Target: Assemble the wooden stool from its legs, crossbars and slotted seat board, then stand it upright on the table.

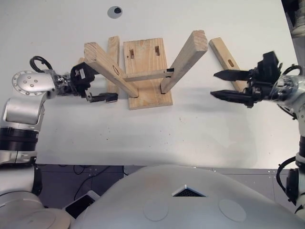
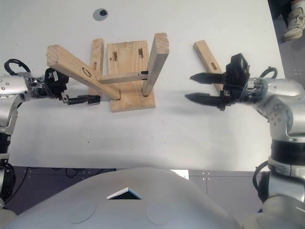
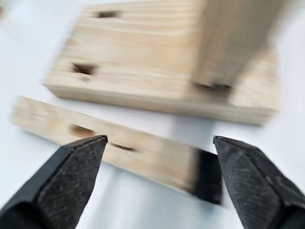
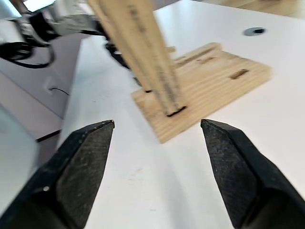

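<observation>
The slotted seat board lies flat on the white table. Two legs stand in it: the left leg leans left and the right leg leans right, with a crossbar between them. My left gripper is open beside the left leg's foot, and its fingertips are above a flat slotted wooden piece that lies by the board. My right gripper hangs open and empty to the right of the right leg, facing the assembly. Another slotted piece lies flat behind it.
A small round grey disc with a dark centre sits at the table's far side. The near stretch of table in front of the board is bare down to the front edge. Cables hang below the left side.
</observation>
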You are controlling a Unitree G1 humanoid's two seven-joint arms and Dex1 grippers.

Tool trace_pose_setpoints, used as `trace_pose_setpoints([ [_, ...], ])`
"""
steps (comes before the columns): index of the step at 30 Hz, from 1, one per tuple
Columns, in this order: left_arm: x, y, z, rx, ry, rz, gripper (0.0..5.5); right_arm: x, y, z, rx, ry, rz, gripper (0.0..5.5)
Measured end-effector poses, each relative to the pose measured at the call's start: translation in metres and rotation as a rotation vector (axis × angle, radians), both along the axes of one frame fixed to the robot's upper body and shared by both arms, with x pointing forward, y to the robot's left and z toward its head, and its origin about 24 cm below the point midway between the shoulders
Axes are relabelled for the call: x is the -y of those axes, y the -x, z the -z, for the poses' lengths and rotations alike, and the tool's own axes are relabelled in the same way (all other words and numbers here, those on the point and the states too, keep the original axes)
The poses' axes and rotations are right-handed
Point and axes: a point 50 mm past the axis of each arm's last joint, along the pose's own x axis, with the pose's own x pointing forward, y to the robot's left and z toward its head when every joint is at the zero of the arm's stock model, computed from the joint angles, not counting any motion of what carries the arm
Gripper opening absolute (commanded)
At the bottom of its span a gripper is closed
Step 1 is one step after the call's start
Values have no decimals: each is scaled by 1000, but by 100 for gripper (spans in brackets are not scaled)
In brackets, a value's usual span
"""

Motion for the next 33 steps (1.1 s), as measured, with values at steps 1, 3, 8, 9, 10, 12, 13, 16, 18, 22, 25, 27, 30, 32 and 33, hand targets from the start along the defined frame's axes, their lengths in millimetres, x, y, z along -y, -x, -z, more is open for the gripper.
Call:
trace_pose_setpoints([
  [1,4,-7,0,40,23,-36,409,-11,3,1,3,-6,-31,335],
  [3,20,-15,5,81,96,-82,409,-39,8,9,4,-57,-58,335],
  [8,71,-7,15,47,187,36,409,-51,-16,26,37,44,136,335],
  [9,87,1,18,29,206,89,409,-49,-27,27,45,53,194,335],
  [10,97,6,18,22,218,121,409,-45,-35,27,60,68,249,335],
  [12,123,24,16,3,252,219,409,-31,-60,26,100,114,436,335],
  [13,130,31,18,-16,270,237,409,-25,-67,23,122,128,487,335],
  [16,131,38,21,-43,284,205,409,-19,-73,24,157,160,537,335],
  [18,124,34,19,-27,268,172,409,-19,-70,26,160,162,517,335],
  [22,102,9,11,47,236,45,409,-17,-60,32,148,168,463,335],
  [25,86,-37,-14,248,201,-95,409,8,-59,29,240,328,482,335],
  [27,79,-57,-16,341,135,-146,409,14,-54,33,236,360,469,335],
  [30,79,-76,3,371,49,-178,409,26,-40,42,178,428,391,335],
  [32,79,-78,29,311,1,-184,409,27,-14,47,47,443,219,335],
  [33,77,-77,40,282,-22,-186,409,24,0,47,-12,420,131,335],
])
